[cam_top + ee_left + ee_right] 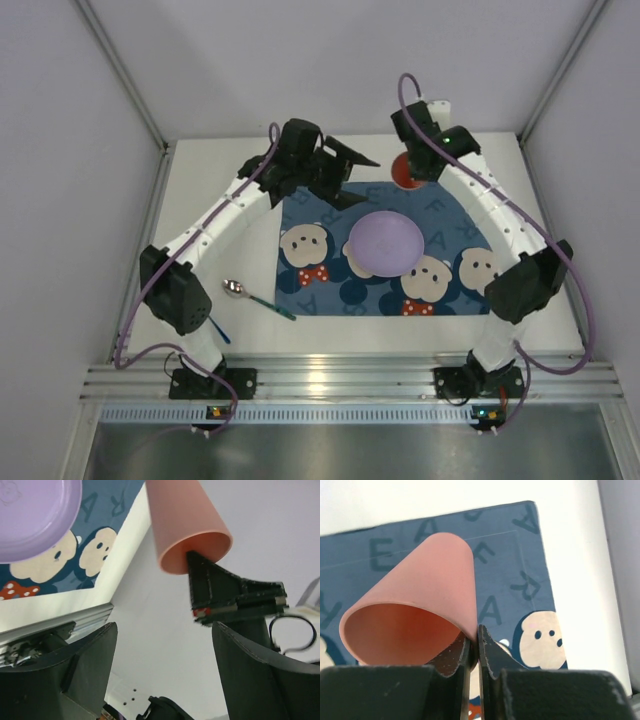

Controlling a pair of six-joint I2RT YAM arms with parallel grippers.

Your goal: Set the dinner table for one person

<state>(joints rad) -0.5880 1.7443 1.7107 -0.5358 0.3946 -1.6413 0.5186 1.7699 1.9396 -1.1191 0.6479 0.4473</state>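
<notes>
A salmon-pink cup [403, 176] hangs over the far edge of the blue mouse-print placemat [462, 216], tilted with its mouth towards the camera in the right wrist view [415, 595]. My right gripper [476, 650] is shut on its rim wall, one finger inside and one outside. It also shows in the left wrist view [185, 525]. My left gripper [345, 165] is open and empty [165, 675], just left of the cup. A purple plate [385, 243] lies on the placemat's middle. A spoon [256, 297] with a teal handle lies on the white dinner table [200, 200] left of the placemat.
Grey walls enclose the table at the back and both sides. An aluminium rail [330, 380] runs along the near edge by the arm bases. The placemat covers the table's centre and right.
</notes>
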